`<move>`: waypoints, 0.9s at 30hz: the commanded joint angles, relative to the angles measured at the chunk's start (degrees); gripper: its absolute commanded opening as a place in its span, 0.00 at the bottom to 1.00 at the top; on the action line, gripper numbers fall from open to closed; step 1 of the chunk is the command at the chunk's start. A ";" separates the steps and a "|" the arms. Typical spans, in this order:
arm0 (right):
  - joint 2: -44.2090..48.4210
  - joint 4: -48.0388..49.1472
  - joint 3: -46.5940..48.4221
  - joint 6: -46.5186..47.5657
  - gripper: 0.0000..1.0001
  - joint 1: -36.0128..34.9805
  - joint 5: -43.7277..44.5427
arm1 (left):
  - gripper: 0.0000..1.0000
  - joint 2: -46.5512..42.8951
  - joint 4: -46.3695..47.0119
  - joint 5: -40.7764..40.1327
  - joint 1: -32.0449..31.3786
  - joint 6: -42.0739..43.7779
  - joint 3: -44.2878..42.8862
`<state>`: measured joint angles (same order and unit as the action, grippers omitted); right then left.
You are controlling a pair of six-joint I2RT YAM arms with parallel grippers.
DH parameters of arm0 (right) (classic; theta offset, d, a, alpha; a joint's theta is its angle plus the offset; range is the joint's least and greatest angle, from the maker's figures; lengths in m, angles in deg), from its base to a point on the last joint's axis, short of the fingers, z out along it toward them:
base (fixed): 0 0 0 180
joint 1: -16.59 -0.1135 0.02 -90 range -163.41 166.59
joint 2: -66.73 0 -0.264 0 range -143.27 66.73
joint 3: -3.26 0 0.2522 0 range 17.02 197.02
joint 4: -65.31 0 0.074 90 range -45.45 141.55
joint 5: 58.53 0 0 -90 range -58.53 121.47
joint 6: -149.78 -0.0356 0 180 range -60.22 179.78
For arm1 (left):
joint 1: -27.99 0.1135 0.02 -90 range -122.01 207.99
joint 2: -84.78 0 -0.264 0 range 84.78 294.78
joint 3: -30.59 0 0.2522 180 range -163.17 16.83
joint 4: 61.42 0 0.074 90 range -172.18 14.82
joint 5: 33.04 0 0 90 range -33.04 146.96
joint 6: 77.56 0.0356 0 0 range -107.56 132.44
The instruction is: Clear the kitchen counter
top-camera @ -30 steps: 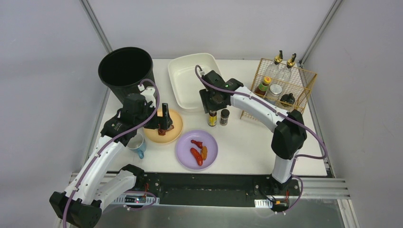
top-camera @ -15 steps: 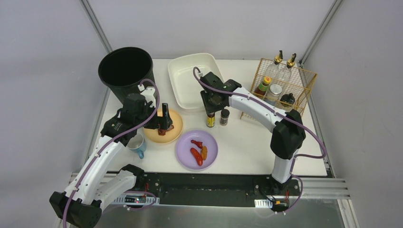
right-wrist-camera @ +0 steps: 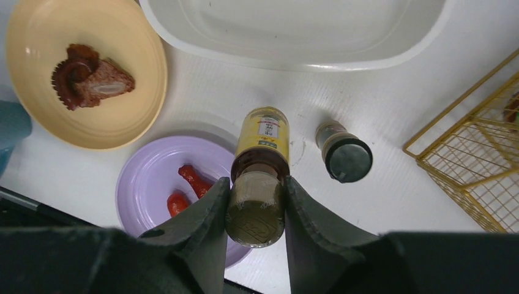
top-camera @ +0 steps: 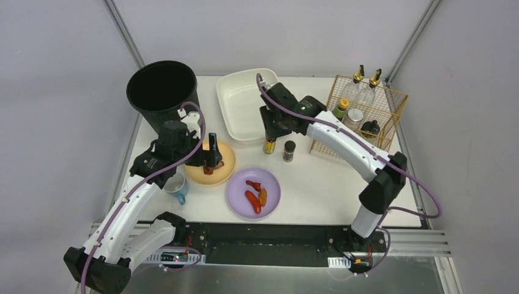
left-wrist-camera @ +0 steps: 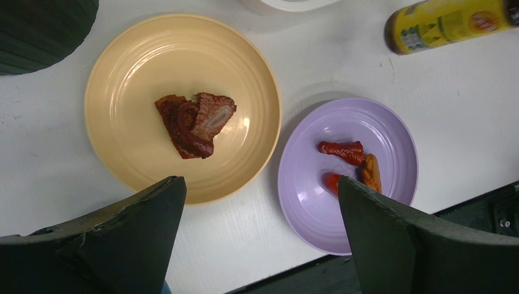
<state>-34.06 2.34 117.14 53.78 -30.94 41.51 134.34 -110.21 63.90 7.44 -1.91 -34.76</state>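
Right end effector (right-wrist-camera: 256,191) pinches a cylindrical yellow-labelled bottle (right-wrist-camera: 262,131); left end effector (left-wrist-camera: 258,184) gapes empty.

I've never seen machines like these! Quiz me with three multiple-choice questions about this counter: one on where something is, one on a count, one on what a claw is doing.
1. Where does the brown chunky meat lie? A. purple plate B. yellow plate C. white basin
2. How many plates stand on the counter? A. one B. four C. two
3. The right gripper is: A. shut on the bottle B. wide open, empty C. hidden from view
Answers: B, the meat sits in the middle of the yellow plate; C, only two plates show from above; A, its fingers press both sides of the bottle.
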 commanded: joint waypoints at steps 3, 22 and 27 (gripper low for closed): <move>9.98 -4.09 6.05 0.63 0.00 -0.12 7.04 | 1.00 -0.16 0.05 0.20 0.06 0.20 -1.05; 23.49 -8.26 1.75 1.05 0.00 16.97 11.39 | 1.00 0.32 0.05 0.79 0.05 0.11 -1.01; 24.61 -6.52 -2.39 0.35 0.00 21.60 10.07 | 1.00 -0.03 0.05 0.50 0.08 0.11 -0.91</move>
<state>-11.68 -7.45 117.16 54.46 -11.88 51.72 134.56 -110.21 63.95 7.44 -1.91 -34.76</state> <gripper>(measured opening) 0.363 0.995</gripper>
